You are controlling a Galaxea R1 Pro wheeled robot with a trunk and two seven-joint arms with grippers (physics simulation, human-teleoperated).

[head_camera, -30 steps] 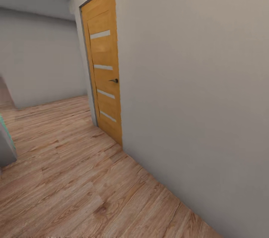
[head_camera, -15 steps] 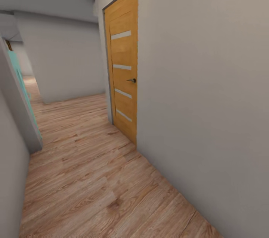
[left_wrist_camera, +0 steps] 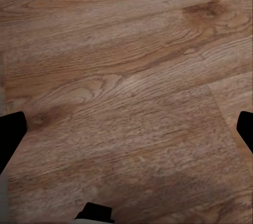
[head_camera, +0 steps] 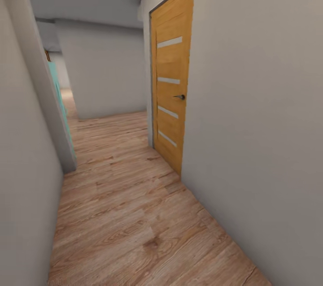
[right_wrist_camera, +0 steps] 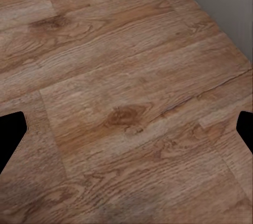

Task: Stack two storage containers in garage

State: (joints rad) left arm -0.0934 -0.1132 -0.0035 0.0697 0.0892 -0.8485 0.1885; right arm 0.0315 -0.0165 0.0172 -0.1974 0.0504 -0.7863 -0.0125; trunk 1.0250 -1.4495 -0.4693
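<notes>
I am in a narrow hallway with a light wood-plank floor point(head_camera: 130, 214), and the two storage containers are out of view. In the left wrist view my left gripper point(left_wrist_camera: 126, 129) hangs open over bare planks, its black fingertips point(left_wrist_camera: 10, 134) far apart at the picture's edges with nothing between them. My right gripper point(right_wrist_camera: 126, 129) is open too, its dark fingertips point(right_wrist_camera: 10, 134) spread wide above the wood floor, holding nothing.
A shut orange wooden door point(head_camera: 172, 80) with a dark handle point(head_camera: 180, 97) sits in the pale wall point(head_camera: 260, 120) on my right. A grey wall point(head_camera: 22, 165) stands close on my left, with a teal edge point(head_camera: 58, 93) beyond its corner. The corridor runs ahead to a grey wall point(head_camera: 107, 71).
The whole head view has swung: the door has slid to the right in the picture and the left wall has come into view, so the camera has turned left along the hallway.
</notes>
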